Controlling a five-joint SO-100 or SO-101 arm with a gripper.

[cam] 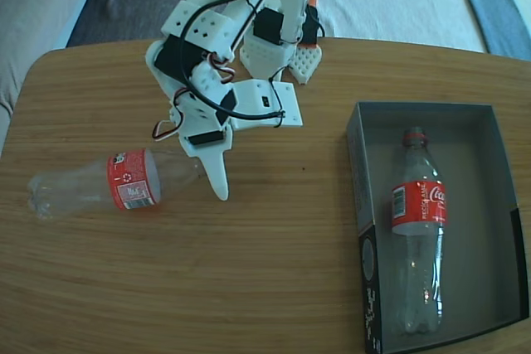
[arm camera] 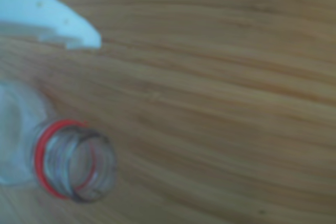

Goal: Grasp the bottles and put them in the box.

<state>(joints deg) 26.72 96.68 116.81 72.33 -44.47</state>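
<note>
One bottle [cam: 116, 181] lies on its side on the wooden table [cam: 274, 271] at the left, red label around its middle, neck pointing right. In the wrist view its mouth [arm camera: 79, 166] has a red ring and no cap. My gripper [cam: 214, 178] hangs over the neck end, its long white finger [arm camera: 47, 17] just beside the mouth and not touching it. No second finger lies against that one, so the jaws stand open and hold nothing. A second bottle [cam: 419, 238] with a red cap lies inside the box [cam: 365, 205] at the right.
The white arm [cam: 224, 55] rises from the table's far edge at the middle. Bare wood lies between the left bottle and the box. A grey couch or floor shows beyond the table's far edge.
</note>
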